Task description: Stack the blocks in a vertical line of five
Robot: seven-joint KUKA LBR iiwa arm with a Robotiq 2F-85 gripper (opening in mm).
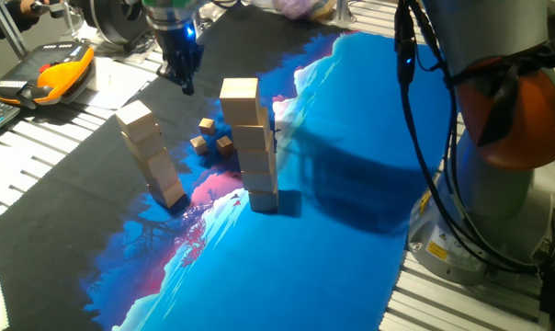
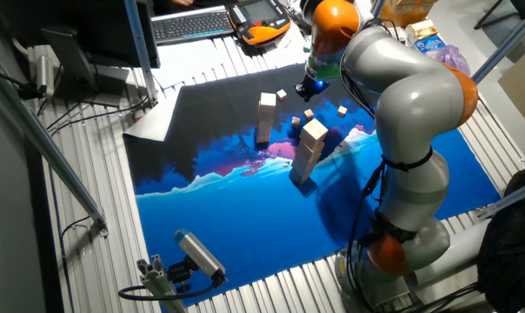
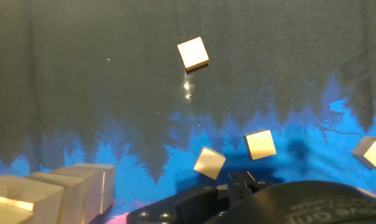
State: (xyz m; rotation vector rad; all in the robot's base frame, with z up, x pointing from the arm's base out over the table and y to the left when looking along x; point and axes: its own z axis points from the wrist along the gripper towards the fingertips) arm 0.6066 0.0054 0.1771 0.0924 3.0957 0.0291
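I am observing two leaning stacks of plain tan blocks [image 1: 256, 147] standing below and beside the pincer [image 1: 186, 83]. Small loose cubes [image 3: 261, 145] are lying scattered beneath it. I cannot tell its jaw state.

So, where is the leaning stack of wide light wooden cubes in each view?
One fixed view: the leaning stack stands left of centre.
The other fixed view: just above centre, left of the taller stack.
Hand view: probably the cubes in the lower left corner; not certain.
Shared landmark: the small tan wooden cubes loose beside it.
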